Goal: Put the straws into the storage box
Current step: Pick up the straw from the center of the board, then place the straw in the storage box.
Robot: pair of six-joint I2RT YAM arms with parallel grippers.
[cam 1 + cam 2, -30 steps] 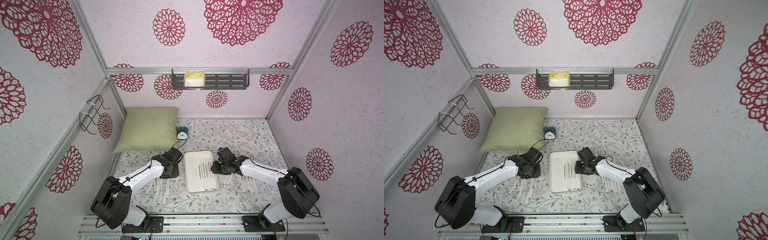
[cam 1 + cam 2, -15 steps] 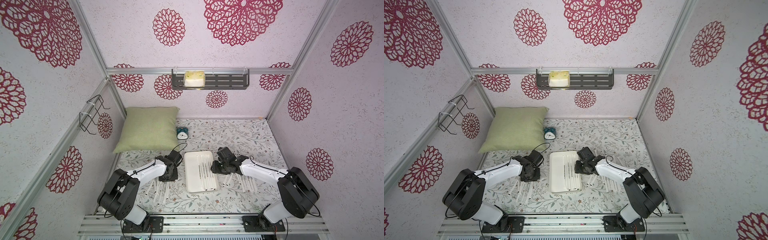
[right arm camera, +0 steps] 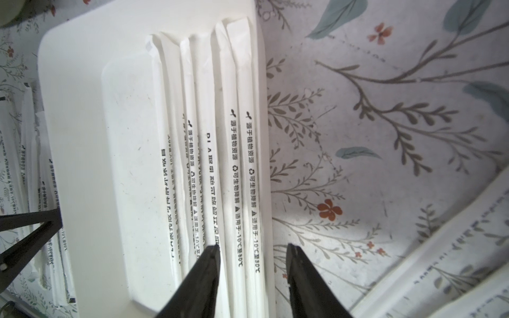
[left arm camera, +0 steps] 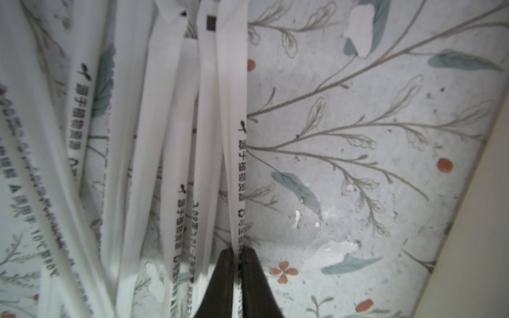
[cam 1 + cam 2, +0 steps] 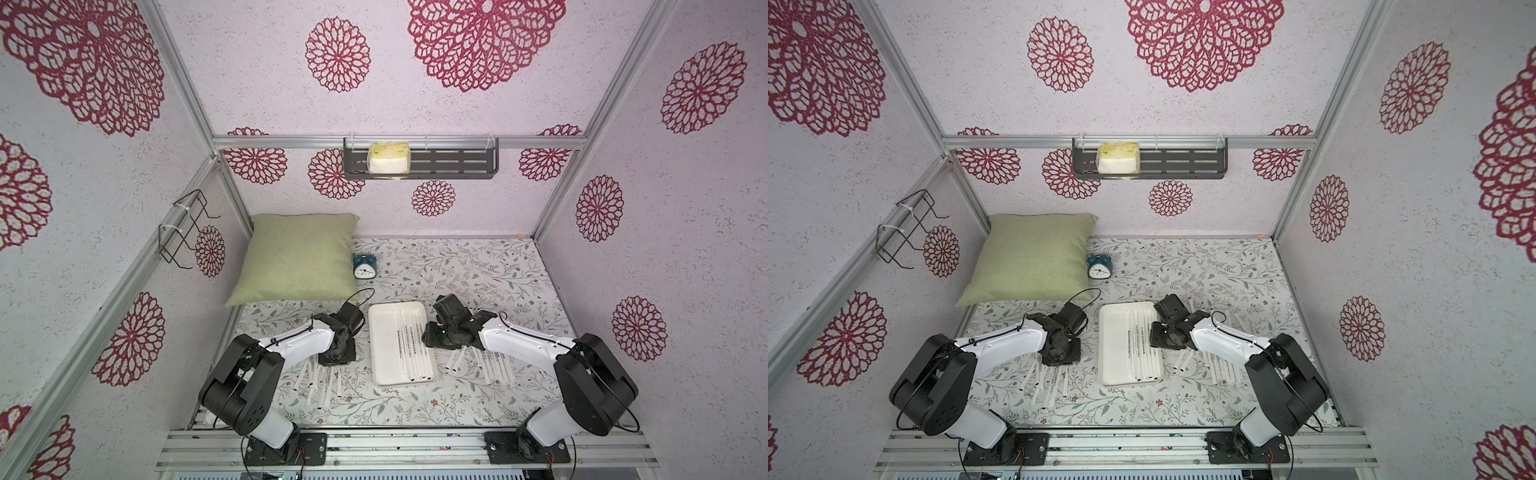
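Top views: high, looking down, whole cell. Wrist views: close behind fingers [image 4: 223, 280], facing past tips; right shares storage box [image 3: 82, 137] with top views.

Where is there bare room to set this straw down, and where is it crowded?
Free: the storage box's half toward the left gripper, beside its boxed straws; the table between the alarm clock, the box and the back wall. Crowded: loose straws beneath the left gripper and beside the right arm.
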